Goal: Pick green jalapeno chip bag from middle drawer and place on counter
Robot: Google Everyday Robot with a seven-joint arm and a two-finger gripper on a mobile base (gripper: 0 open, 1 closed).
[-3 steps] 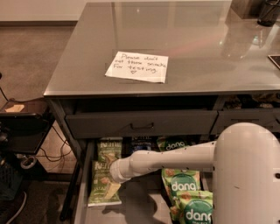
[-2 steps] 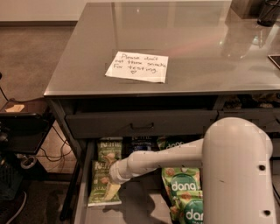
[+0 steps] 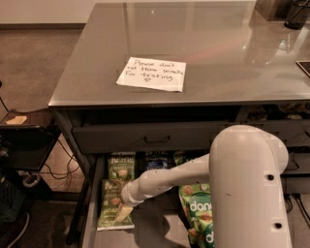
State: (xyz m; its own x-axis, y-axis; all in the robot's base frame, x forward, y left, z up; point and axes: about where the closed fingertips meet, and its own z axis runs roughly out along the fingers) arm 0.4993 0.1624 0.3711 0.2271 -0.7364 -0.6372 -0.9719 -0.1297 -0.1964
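We find a handwritten paper note lying flat near the front edge of the tabletop, left of centre. Dark containers stand at the far-right corner. Below the front edge sits a shut drawer with a bar handle; cables lie beyond the left edge.

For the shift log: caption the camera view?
Claw poised over a light green jalapeno chip bag in the open grey metal drawer.

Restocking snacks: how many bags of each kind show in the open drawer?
Light green Kettle bags: 2, far and near
Dark blue Kettle bag: 1
Dang bags: at least 2; the arm hides others
Total: at least 5
Pincer: over the near green bag
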